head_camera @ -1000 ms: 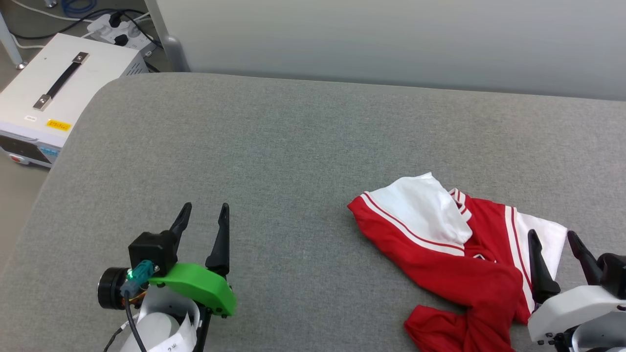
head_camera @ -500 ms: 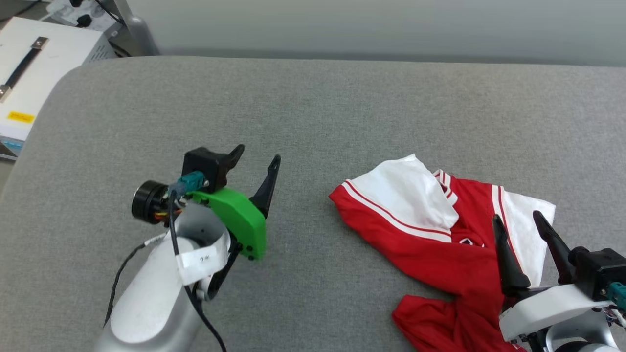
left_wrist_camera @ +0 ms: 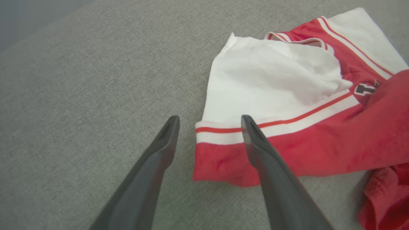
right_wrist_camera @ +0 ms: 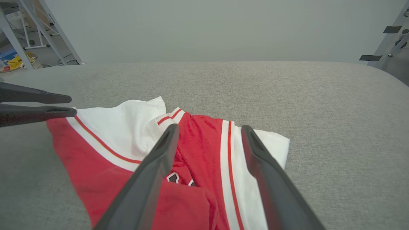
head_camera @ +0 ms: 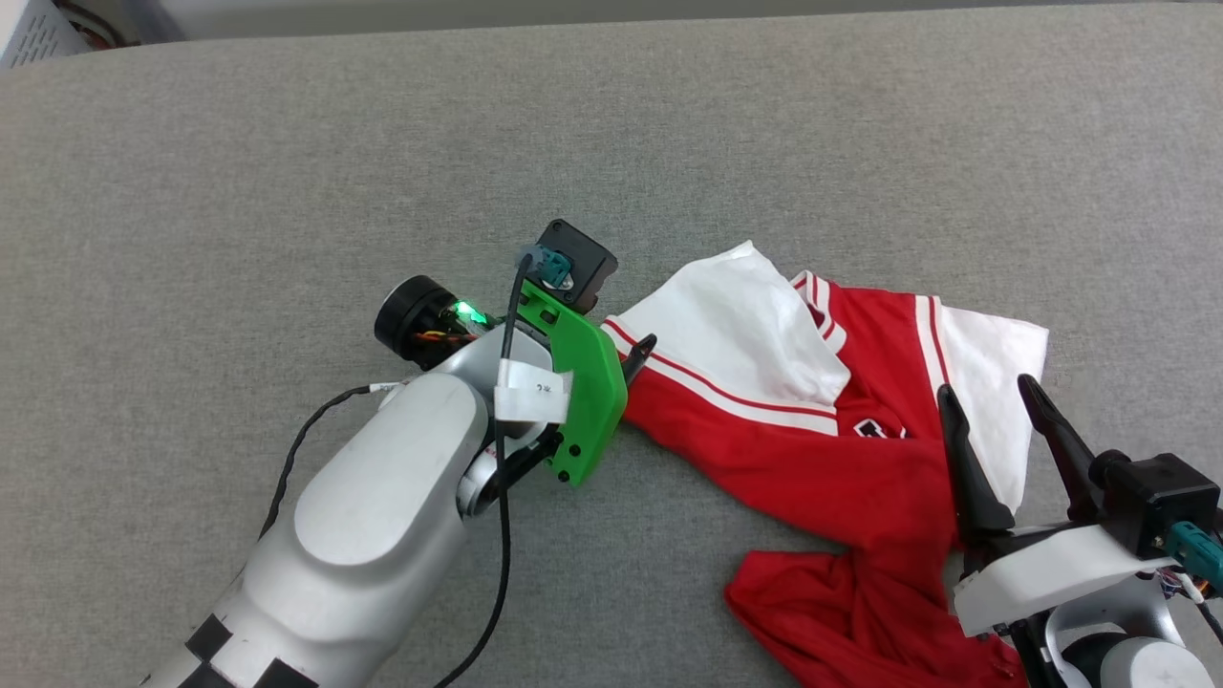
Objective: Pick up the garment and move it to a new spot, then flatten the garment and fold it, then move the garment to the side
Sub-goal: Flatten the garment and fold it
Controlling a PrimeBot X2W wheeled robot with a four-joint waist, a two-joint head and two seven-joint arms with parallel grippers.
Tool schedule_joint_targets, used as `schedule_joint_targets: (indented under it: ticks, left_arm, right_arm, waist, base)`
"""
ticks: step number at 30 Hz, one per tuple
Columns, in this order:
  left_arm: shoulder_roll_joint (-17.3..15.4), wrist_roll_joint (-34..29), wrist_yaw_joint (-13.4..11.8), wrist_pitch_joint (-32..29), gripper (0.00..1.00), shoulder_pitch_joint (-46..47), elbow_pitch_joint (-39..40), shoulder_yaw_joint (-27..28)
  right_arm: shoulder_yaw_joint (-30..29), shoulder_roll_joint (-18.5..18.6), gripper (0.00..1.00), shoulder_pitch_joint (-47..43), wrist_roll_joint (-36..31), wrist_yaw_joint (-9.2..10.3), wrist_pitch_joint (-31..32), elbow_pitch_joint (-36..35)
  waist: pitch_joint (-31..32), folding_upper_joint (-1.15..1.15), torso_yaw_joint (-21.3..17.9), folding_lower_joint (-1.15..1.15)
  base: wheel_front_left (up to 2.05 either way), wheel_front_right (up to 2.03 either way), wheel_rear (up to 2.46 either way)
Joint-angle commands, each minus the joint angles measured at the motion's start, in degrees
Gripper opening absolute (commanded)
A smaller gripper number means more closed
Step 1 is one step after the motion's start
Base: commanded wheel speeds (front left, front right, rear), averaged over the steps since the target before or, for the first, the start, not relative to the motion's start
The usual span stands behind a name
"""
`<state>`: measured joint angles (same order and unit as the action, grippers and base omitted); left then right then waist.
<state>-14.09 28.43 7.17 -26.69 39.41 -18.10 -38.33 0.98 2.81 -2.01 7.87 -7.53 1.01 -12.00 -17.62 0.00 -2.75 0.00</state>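
Note:
The garment (head_camera: 841,478) lies crumpled on the grey cloth-covered table (head_camera: 287,172), right of centre: red body, white sleeves, striped trim. My left gripper (head_camera: 626,311) points right at its left sleeve cuff. In the left wrist view the garment (left_wrist_camera: 271,80) has its cuff corner between the open fingers of the left gripper (left_wrist_camera: 209,119), with nothing clamped. My right gripper (head_camera: 986,387) stands open above the shirt's right side. From the right wrist, the right gripper (right_wrist_camera: 209,127) straddles the red chest and a white stripe of the garment (right_wrist_camera: 127,127).
Bare grey cloth stretches left of and beyond the shirt. The left arm's fingers (right_wrist_camera: 38,105) show at the left of the right wrist view. Metal frame legs (right_wrist_camera: 19,35) stand beyond the table's far left, and the table's rounded edge (right_wrist_camera: 393,80) falls away at the right.
The head camera has tilted down. My left arm has swung forward and right, from bare cloth to the garment's left cuff. The right gripper stays over the shirt's right side.

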Motion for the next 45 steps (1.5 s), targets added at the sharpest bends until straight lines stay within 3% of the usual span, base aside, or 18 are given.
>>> schedule_joint_targets:
  ticks: [1,8,9,10,11,17,23,30,38,45]
  left_arm:
    - [-0.7,1.5,0.3,-0.9,1.00,1.8,-0.6,-1.6]
    - [-3.8,7.3,0.3,-2.1,1.00,6.2,-2.5,-10.4]
    - [-4.0,8.2,0.3,-1.6,0.82,6.7,-2.8,-11.4]
    - [-4.2,8.9,0.3,-1.1,0.44,7.1,-2.9,-12.2]
    - [-4.6,9.5,0.3,-0.3,0.00,7.7,-3.1,-13.0]
    - [-5.6,10.7,0.3,5.4,0.00,10.0,-4.0,-15.8]
    - [-6.2,9.4,-0.3,14.3,0.00,10.2,-4.5,-14.6]
    - [-10.2,10.0,-6.4,23.9,0.00,3.1,-1.0,-9.8]
    - [-16.0,13.0,-12.8,28.8,0.00,-10.9,6.3,-6.9]
    - [-15.8,17.9,-17.0,32.1,0.00,-22.9,8.3,-5.5]
  right_arm:
    - [0.4,0.1,1.00,1.1,0.3,0.04,-0.6,0.4]
    - [1.1,0.1,1.00,2.0,1.6,0.04,-1.8,2.0]
    - [1.2,0.1,1.00,2.1,1.9,0.04,-2.0,2.3]
    - [1.3,0.1,1.00,2.2,2.0,0.04,-2.2,2.5]
    - [1.4,0.1,1.00,2.2,2.1,0.04,-2.4,2.8]
    - [0.9,0.1,1.00,2.1,2.7,0.04,-3.1,4.4]
    - [-0.3,0.1,1.00,1.4,2.9,0.04,-2.0,4.8]
    - [-2.0,0.1,1.00,0.0,2.8,0.04,0.1,3.9]
    - [-3.4,0.1,1.00,-0.8,2.7,0.04,2.3,3.1]
    - [-4.0,0.1,1.00,-1.0,2.6,0.04,3.8,2.7]
  waist:
    - [-1.4,0.00,-1.4,0.00]
    - [-2.6,0.00,-3.1,0.00]
    - [-2.6,0.00,-3.3,0.00]
    - [-2.7,0.00,-3.5,0.00]
    - [-2.6,0.00,-3.6,0.00]
    - [-1.9,0.00,-3.5,0.00]
    - [0.8,0.00,-1.8,0.00]
    - [4.2,0.00,1.2,0.00]
    - [6.0,0.00,5.3,0.00]
    - [6.7,0.00,7.3,0.00]
  base:
    - [0.00,0.00,0.00]
    - [0.00,0.00,0.00]
    - [0.00,0.00,0.00]
    - [0.00,0.00,0.00]
    - [0.00,0.00,0.00]
    - [0.00,0.00,0.00]
    - [0.00,0.00,0.00]
    - [0.00,0.00,0.00]
    - [0.00,0.00,0.00]
    - [0.00,0.00,0.00]
